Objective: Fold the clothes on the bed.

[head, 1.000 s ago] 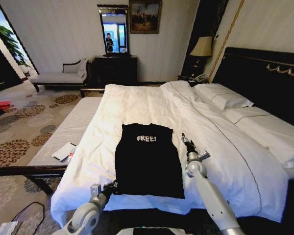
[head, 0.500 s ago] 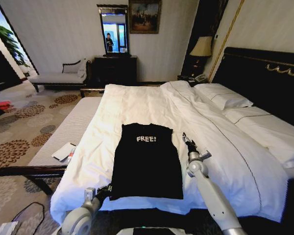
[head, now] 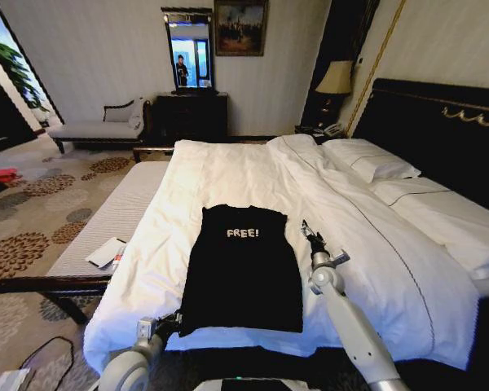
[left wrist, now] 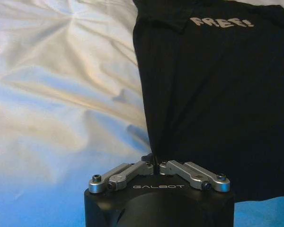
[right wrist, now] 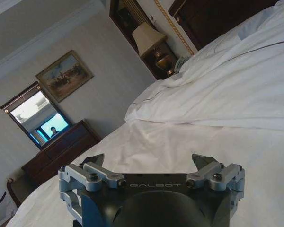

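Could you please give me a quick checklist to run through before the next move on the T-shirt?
1. T-shirt lies flat on the bed, lettering up: ok.
2. Sleeves already tucked in, shirt a narrow rectangle: ok.
3. Left gripper shut on the near left hem corner: ok; fingers closed with black cloth pinched between them.
4. Right gripper holds the shirt: not ok; it is open, beside the shirt's right edge over the duvet, gripping nothing.
5. Near hem straight: cannot tell; the left corner looks drawn toward the bed edge.
6. Bedding beyond the shirt free for a fold: ok.
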Controlling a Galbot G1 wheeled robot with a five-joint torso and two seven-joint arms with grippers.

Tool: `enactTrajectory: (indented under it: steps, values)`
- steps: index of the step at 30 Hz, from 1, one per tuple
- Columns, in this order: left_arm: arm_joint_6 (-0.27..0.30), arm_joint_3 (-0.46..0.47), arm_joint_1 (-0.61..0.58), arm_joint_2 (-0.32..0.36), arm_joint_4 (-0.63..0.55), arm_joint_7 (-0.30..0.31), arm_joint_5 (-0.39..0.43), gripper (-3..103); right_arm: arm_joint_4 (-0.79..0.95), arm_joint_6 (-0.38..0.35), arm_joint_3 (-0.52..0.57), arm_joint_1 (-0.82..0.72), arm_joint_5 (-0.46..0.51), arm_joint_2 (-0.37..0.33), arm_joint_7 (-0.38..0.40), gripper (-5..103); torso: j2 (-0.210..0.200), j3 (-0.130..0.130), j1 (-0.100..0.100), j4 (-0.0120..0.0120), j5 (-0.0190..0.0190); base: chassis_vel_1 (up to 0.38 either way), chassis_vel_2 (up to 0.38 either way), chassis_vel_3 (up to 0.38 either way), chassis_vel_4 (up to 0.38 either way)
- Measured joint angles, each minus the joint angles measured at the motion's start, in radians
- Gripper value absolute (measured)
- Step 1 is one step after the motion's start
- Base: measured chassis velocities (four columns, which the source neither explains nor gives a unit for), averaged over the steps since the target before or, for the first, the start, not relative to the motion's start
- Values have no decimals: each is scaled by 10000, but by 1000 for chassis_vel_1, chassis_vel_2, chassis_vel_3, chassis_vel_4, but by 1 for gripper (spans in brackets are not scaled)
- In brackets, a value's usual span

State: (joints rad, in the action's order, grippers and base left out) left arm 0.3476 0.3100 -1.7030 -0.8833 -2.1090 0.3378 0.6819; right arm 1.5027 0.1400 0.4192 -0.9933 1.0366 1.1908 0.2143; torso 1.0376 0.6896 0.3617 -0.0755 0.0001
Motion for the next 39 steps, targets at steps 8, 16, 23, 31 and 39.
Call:
enactTrajectory:
  steps: [8, 16, 23, 31, 39]
  values:
    - [-212, 785, -643, -240, -747, -16, -331, 30, 27, -9, -52, 37, 3, -64, 9, 100, 0, 0, 0, 1, 2, 0, 0, 0, 0]
    - [-289, 1732, 284, -724, -2172, 17, 537, 57, 47, -159, -349, 78, -82, -515, 58, 100, 0, 0, 0, -4, 1, 0, 0, 0, 0]
    - [-76, 2377, 2048, -1344, -2735, 491, 2204, 80, -82, -594, -950, 431, 24, -1294, 150, 100, -1, 0, 1, -9, -1, 0, 0, 0, 0]
    - [124, 3233, 3216, -2151, -2641, 626, 3004, 100, -1122, -1800, -1874, 2095, 1900, -2049, 155, 100, -1, 1, 0, -4, 0, 0, 0, 0, 0]
    - [77, 4152, 3930, -2656, -2851, 648, 3556, 100, -2746, -2655, -2952, 3736, 2825, -2058, 71, 100, -1, 1, 0, 0, -2, 0, 0, 0, 0]
